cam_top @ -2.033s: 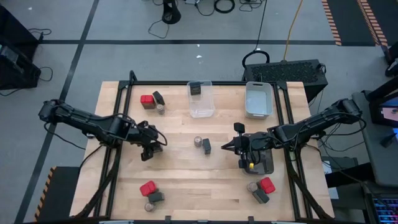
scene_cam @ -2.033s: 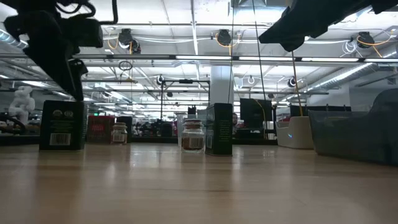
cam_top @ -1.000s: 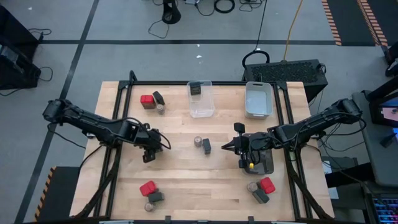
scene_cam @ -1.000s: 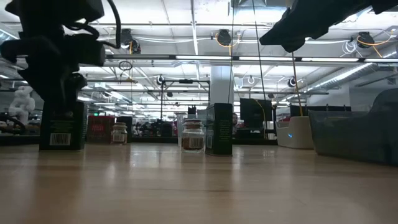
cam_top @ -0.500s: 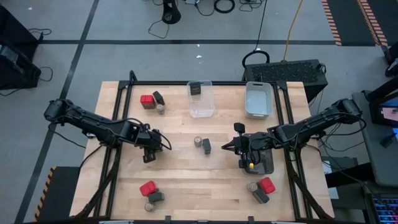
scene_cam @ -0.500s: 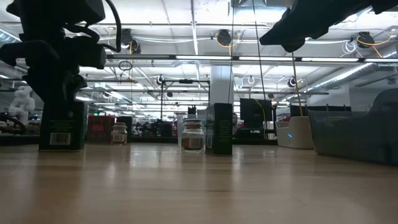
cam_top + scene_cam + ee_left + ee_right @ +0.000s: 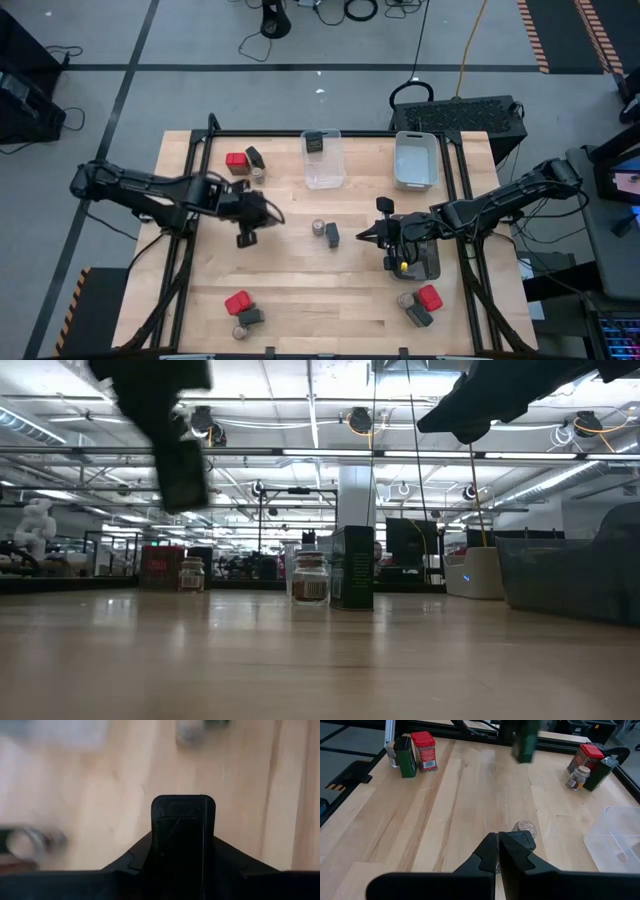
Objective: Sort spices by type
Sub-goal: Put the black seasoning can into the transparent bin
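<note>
My left gripper (image 7: 244,226) is shut on a dark boxy tin (image 7: 185,474), held well above the table's left middle; the right wrist view shows this tin (image 7: 525,742) in the air too. My right gripper (image 7: 364,236) hangs shut and idle above the right middle, over a tan-topped jar (image 7: 523,826). That jar (image 7: 318,228) and a dark tin (image 7: 332,235) stand on their bases at the centre. Groups of a red tin, a dark tin and a jar stand at far left (image 7: 237,160), near left (image 7: 238,302) and near right (image 7: 429,296). My left gripper pinches the dark tin's upper part (image 7: 167,852) between its two fingers. The fingers come from above, slanting down. The tin hangs below them, a little tilted and lifted clear of the table (image 7: 185,500).
A clear bin (image 7: 322,158) with one dark tin (image 7: 314,142) inside stands at the far middle, a white bin (image 7: 415,160) to its right. A dark bin (image 7: 420,260) sits under my right arm. Bare wood lies between the groups.
The dark tin stood on the table with my left gripper around it; now it is lifted clear. My left gripper has carried it up and a little toward the table's right edge, tipping somewhat. My right arm has kept still.
</note>
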Available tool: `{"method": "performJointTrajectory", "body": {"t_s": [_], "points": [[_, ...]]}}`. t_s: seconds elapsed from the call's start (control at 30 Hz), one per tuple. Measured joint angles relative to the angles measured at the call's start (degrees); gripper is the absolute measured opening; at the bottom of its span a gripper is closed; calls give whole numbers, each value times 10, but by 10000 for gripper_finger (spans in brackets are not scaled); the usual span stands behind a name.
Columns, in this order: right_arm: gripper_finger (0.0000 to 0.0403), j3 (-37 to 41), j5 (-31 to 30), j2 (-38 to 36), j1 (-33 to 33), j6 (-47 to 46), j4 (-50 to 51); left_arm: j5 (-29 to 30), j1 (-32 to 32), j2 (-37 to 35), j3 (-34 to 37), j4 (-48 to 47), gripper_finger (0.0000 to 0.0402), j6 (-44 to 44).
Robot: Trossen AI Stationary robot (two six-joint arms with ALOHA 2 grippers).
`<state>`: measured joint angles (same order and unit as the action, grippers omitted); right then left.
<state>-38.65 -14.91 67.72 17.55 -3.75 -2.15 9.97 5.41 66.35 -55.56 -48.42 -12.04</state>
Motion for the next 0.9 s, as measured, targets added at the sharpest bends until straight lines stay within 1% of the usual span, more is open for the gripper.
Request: {"method": "performJointTrajectory", "body": {"t_s": [0.13, 0.2, 0.3, 0.43, 0.5, 0.53, 0.6, 0.77, 0.83, 0.9], "points": [[0, 0, -4, 0, 0, 1, 0, 7, -46, 6, -44, 41, 129, 70], [0, 0, -21, 0, -3, 4, -1, 8, -72, 11, -61, 62, 129, 99], [0, 0, -97, 0, -7, 4, -4, -3, -114, 22, -79, 95, 129, 138], [0, 0, -240, 4, -14, -16, -10, -51, -170, 56, -92, 129, 129, 177], [0, 0, -279, 8, -21, -25, -12, -72, -195, 79, -96, 136, 129, 196], [0, 0, -285, 9, -27, -29, -11, -79, -208, 92, -100, 137, 129, 205], [0, 0, -275, 13, -38, -37, -9, -85, -230, 121, -112, 136, 129, 221], [0, 0, -199, 33, -74, -60, -8, -120, -277, 185, -156, 136, 129, 256], [0, 0, -180, 44, -84, -66, -9, -131, -291, 207, -179, 140, 129, 263], [0, 0, -179, 56, -91, -68, -11, -132, -305, 227, -197, 141, 129, 265]]}}
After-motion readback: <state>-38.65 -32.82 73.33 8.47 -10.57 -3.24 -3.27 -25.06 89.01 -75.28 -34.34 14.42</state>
